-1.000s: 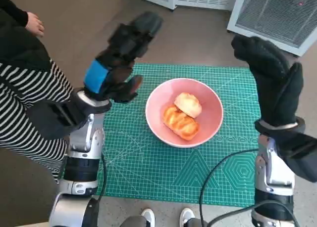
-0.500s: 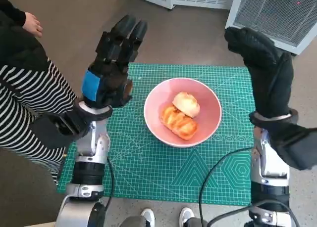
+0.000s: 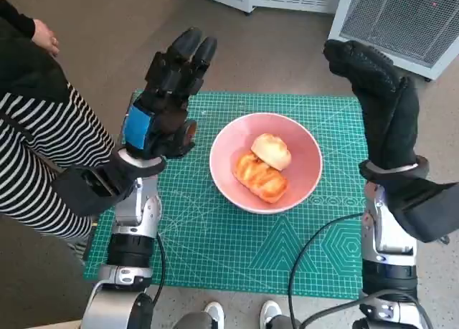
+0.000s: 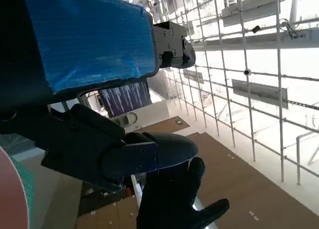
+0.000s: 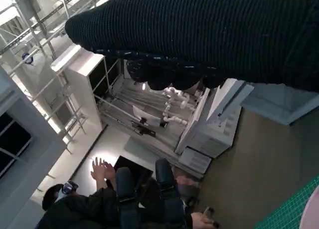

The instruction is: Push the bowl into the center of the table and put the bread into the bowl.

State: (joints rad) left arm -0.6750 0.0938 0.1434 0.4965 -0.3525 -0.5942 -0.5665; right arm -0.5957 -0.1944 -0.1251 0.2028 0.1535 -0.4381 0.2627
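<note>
My left hand [image 3: 163, 99] is raised above the left edge of the green cutting mat [image 3: 215, 250], fingers straight, slightly apart and holding nothing. My right hand [image 3: 376, 103] is up too, over the mat's right side, its gloved fingers held together and empty. Between them the pink bowl [image 3: 305, 175] sits near the middle of the mat with two pieces of bread [image 3: 262, 168] inside, touching each other. The head view alone shows all of that. My left wrist view catches only a sliver of the bowl's rim [image 4: 9, 194] and my gloved right hand [image 4: 174, 204] beyond my own fingers. My right wrist view adds seated people [image 5: 124, 204] and a mat corner [image 5: 291, 209]
</note>
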